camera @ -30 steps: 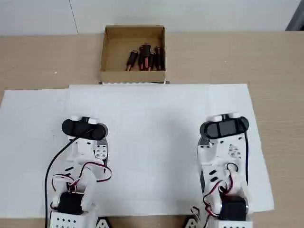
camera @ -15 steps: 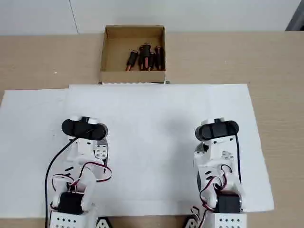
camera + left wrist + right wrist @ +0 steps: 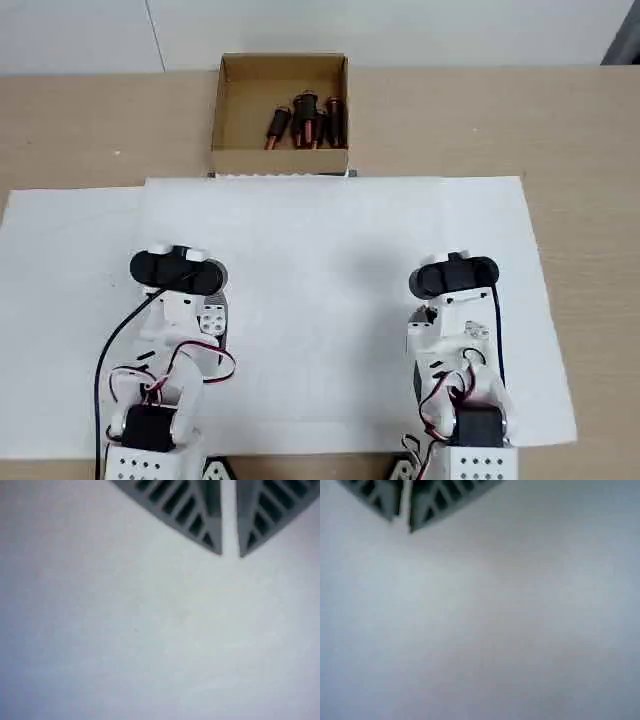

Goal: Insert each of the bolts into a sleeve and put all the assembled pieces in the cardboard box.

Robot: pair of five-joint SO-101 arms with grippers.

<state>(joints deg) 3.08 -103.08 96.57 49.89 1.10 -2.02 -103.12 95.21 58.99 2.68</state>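
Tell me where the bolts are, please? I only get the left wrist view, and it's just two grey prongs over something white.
Observer: The high view shows several assembled pieces lying in the cardboard box at the far side.
Operator: And the white stuff?
Observer: That is a white paper sheet spread over the wooden table, running up to the box.
Operator: Is the other arm carrying anything?
Observer: No. The right wrist view shows the right end effector holding nothing, above that paper.
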